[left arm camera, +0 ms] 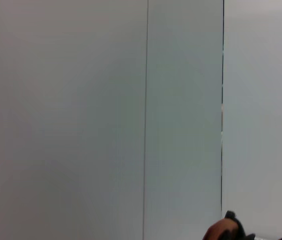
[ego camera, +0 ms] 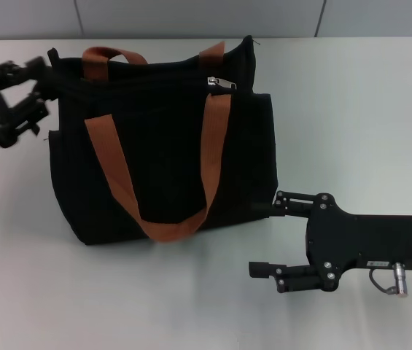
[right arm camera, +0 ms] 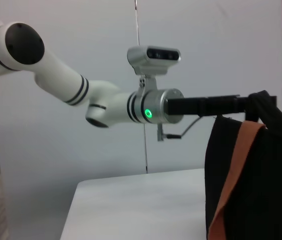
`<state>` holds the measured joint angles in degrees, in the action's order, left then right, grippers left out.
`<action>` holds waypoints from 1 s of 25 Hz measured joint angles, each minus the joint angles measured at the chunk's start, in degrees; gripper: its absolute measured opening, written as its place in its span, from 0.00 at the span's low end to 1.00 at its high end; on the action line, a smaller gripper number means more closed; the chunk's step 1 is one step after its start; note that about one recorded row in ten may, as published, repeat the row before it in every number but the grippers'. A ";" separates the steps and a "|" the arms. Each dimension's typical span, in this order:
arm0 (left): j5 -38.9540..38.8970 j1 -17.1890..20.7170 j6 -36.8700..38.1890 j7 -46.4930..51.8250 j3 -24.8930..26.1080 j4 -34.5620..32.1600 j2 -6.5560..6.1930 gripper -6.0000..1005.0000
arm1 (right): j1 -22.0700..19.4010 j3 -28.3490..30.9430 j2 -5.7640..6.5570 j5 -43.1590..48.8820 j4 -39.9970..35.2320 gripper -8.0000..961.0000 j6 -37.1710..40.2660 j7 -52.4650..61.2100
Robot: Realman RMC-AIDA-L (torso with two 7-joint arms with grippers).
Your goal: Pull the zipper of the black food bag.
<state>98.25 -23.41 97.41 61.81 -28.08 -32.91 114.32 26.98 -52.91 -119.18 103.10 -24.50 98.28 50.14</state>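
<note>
A large boxy black fabric food bag with two rust-brown webbing handle straps stands on the pale grey worktop, slightly left of the middle in the head view. Along its upper edge runs a black zipper line, and the small silver metal zipper pull tab sits near the bag's right end, just above the right strap. The left end effector is at the bag's upper left corner, its dark fingers opening at the fabric edge there; the right wrist view shows the same arm reaching in level and meeting the bag's top corner. The right end effector hovers low beside the bag's lower right corner, its two black fingers spread wide apart and holding nothing; the upper finger lies just beside the bag's bottom corner, and whether it touches the fabric cannot be told. The left wrist view shows mostly a plain grey wall.
</note>
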 joint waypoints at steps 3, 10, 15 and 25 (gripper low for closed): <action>1.68 0.99 1.49 5.95 -1.14 -4.22 -1.79 0.26 | 0.17 0.00 -0.01 0.01 0.02 0.82 -0.43 0.13; 4.78 0.19 10.07 15.68 -1.43 -8.34 -6.38 0.52 | 0.91 0.00 0.00 0.01 0.04 0.82 -1.92 0.36; 2.63 -1.56 14.95 16.27 -1.19 -9.04 -5.77 0.77 | 1.50 0.00 -0.03 0.01 0.22 0.82 -3.15 0.42; 2.87 -2.02 17.51 4.47 -7.81 -7.37 3.14 0.82 | 1.87 0.00 -0.08 0.01 0.70 0.82 -3.67 0.43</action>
<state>101.12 -25.43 114.92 66.28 -35.89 -40.28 117.47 28.86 -52.91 -119.26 103.11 -23.80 94.60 50.57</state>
